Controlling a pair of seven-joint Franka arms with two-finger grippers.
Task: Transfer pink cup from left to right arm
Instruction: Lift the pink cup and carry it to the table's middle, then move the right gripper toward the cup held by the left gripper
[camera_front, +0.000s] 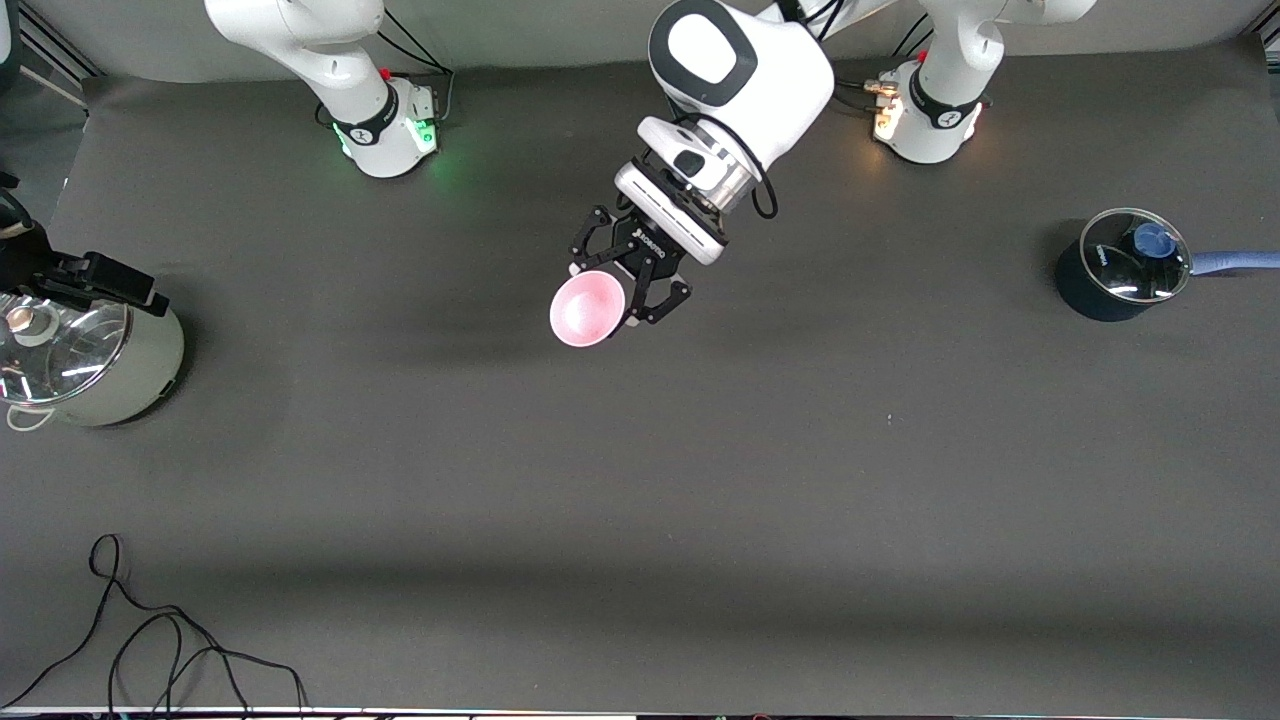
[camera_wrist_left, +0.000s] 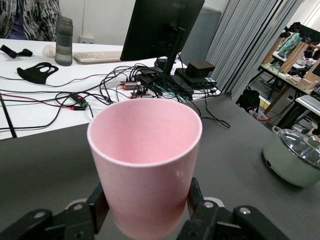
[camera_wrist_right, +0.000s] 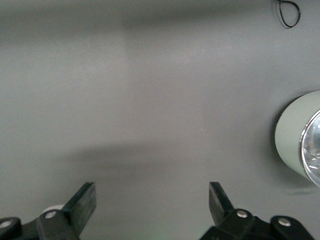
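Cable (camera_front: 150, 640) lies at table (camera_front: 700, 500) edge nearest camera. Left gripper (camera_front: 625, 285) clenched on pink cup (camera_front: 587, 308), held tilted in air over table middle, mouth toward camera. Right gripper (camera_wrist_right: 152, 200) spread wide, above table beside green pot (camera_front: 85, 360). Blue pot (camera_front: 1125, 265) at left arm's end

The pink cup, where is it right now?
The pink cup is held in the air by the left gripper, shut on it, over the middle of the table, between the pale green pot and the dark blue pot.
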